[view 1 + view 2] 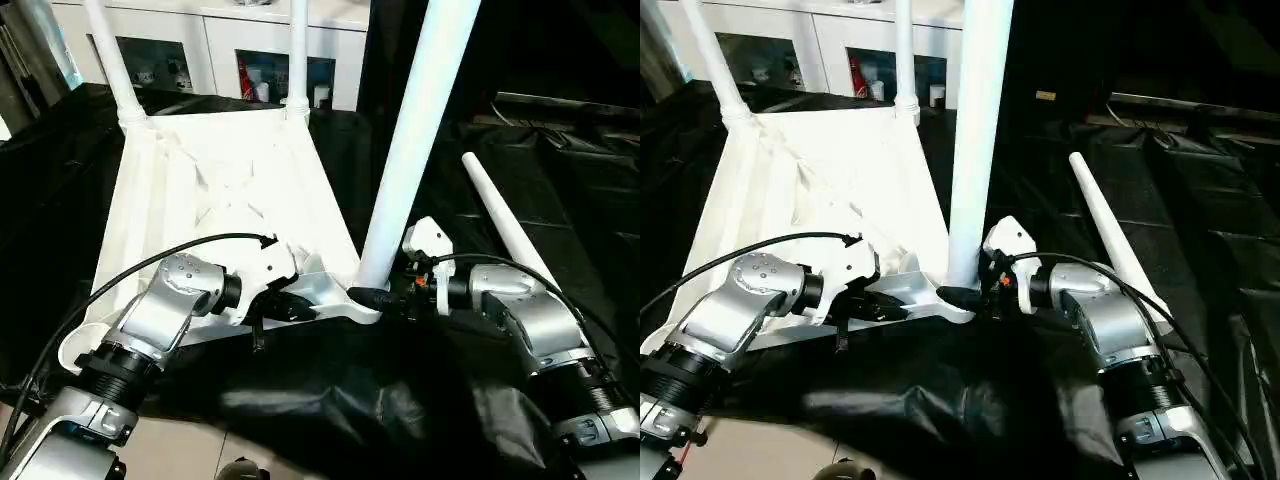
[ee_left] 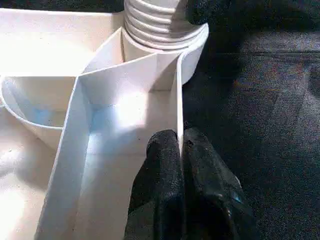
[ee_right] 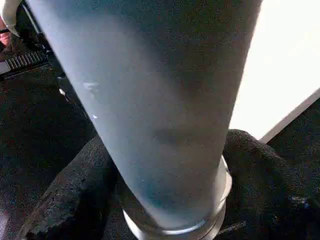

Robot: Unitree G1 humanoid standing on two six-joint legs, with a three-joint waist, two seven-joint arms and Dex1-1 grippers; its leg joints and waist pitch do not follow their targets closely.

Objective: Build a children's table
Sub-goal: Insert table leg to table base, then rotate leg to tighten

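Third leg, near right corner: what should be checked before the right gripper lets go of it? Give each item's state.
1. Right gripper closed around the third leg near its base: ok.
2. Left gripper pinching the table top's edge rib: ok.
3. Leg base in the corner socket: ok; fully screwed home: cannot tell.
4. Leg stands upright: ok.
5. Two far legs standing in their sockets: ok.
6. Fourth leg lying on the black sheet to the robot's right: ok.
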